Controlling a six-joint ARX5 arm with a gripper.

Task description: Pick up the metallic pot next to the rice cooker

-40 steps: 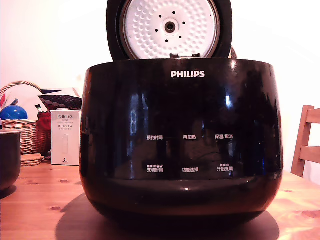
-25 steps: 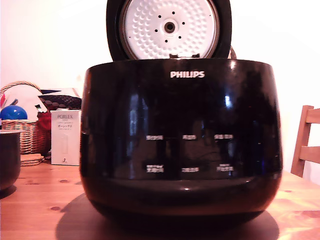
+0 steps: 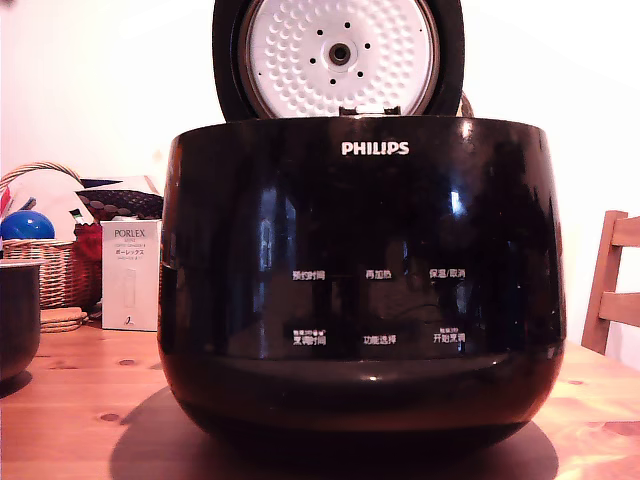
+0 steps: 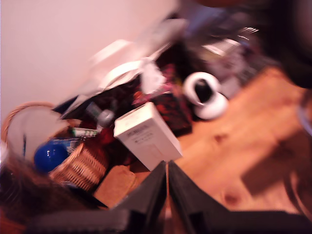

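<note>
Grey pot (image 3: 18, 320) beside open cooker (image 3: 360, 290)

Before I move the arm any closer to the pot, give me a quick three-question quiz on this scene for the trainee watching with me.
1. True or false: the rice cooker has its lid raised, showing the white dimpled inner lid.
2. In the exterior view, where does the metallic pot sit? A) at the left edge, partly cut off; B) at the right edge, by the chair; C) on top of the white box.
3. Fill in: in the wrist view, the end effector is ____ (open or shut), with nothing held.

Key: 1 true; 2 A; 3 shut.
</note>
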